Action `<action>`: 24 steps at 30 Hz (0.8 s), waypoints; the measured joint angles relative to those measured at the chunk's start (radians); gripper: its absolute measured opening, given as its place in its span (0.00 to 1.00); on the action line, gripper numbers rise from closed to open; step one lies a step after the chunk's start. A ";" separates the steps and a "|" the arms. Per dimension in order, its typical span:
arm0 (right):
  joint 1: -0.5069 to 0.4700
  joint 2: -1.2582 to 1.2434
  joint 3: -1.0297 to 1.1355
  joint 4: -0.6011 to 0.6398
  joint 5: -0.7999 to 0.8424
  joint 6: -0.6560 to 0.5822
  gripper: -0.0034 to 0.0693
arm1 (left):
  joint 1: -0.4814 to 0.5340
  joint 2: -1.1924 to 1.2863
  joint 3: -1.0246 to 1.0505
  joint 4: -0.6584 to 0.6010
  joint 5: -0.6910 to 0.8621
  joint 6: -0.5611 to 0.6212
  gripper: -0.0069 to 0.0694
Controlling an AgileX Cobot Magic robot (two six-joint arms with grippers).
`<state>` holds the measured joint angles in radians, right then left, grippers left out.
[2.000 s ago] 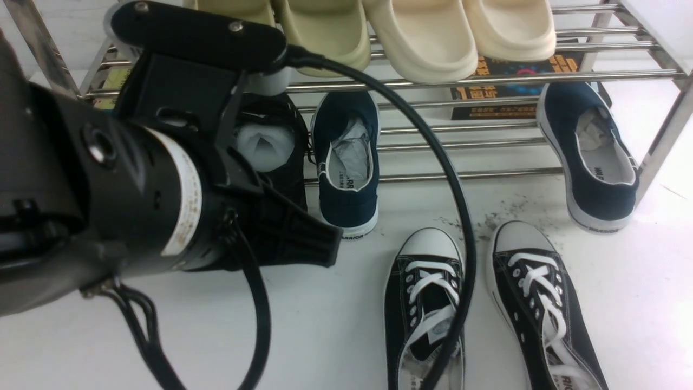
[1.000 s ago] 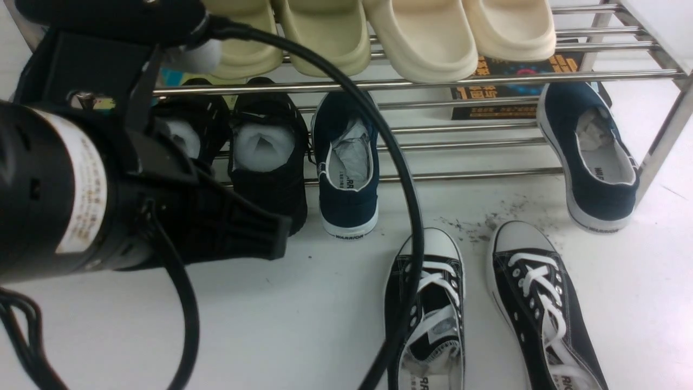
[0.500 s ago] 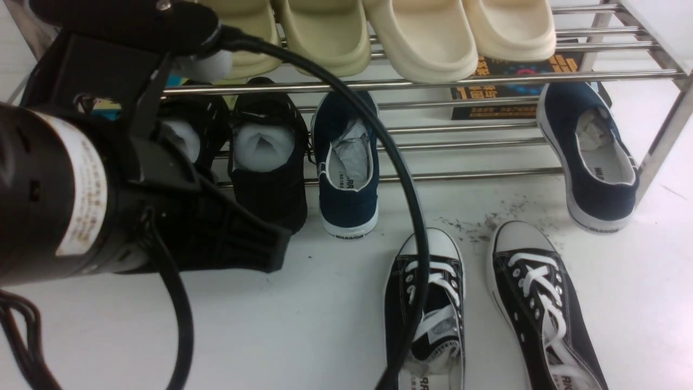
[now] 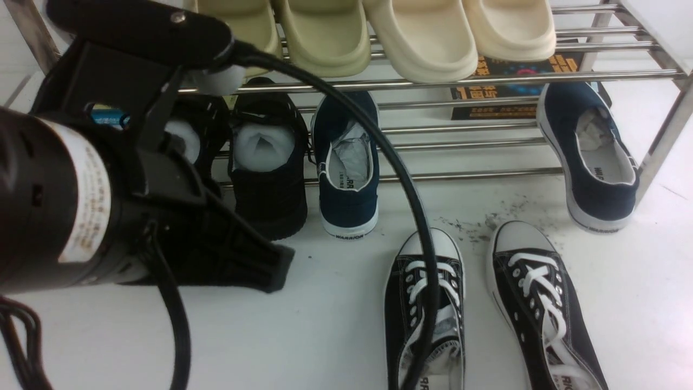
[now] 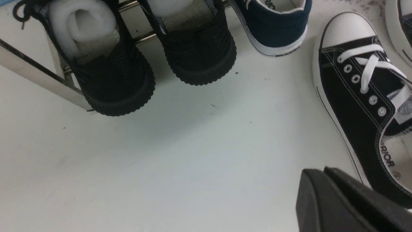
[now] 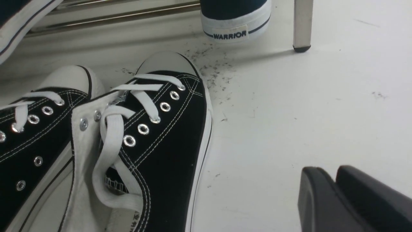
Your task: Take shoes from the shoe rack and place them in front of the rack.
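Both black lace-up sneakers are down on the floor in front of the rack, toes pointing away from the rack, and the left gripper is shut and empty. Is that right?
Not quite: the front view shows the black lace-up sneakers with their white toe caps pointing toward the shoe rack, not away from it. The rest holds: both sit on the floor in front of it, and the left gripper is shut with nothing in it.
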<state>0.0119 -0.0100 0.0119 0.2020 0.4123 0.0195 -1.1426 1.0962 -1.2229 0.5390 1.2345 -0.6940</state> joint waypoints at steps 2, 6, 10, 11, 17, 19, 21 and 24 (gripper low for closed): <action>0.000 0.000 0.000 -0.001 0.000 0.000 0.19 | 0.000 -0.002 0.000 -0.022 0.000 0.028 0.13; 0.000 0.000 0.000 -0.003 0.001 0.001 0.19 | 0.000 -0.023 0.000 -0.070 0.000 0.077 0.11; 0.000 0.000 0.000 -0.003 0.001 0.001 0.20 | 0.000 -0.118 0.003 -0.105 0.000 0.093 0.11; 0.000 0.000 0.000 -0.003 0.001 0.001 0.20 | 0.000 -0.152 0.013 -0.109 0.000 0.093 0.11; 0.000 0.000 0.000 -0.003 0.001 0.001 0.21 | 0.000 -0.407 0.172 -0.125 0.000 0.054 0.11; 0.000 0.000 -0.001 -0.003 0.002 0.002 0.21 | 0.000 -0.474 0.244 -0.125 0.000 0.006 0.11; 0.000 0.000 -0.001 -0.003 0.003 0.002 0.21 | 0.000 -0.550 0.325 -0.127 0.000 -0.067 0.11; 0.000 0.000 -0.001 -0.003 0.003 0.002 0.22 | 0.000 -0.644 0.419 -0.131 0.000 -0.157 0.11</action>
<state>0.0119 -0.0100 0.0108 0.1991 0.4157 0.0212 -1.1426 0.4521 -0.8042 0.4078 1.2345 -0.8509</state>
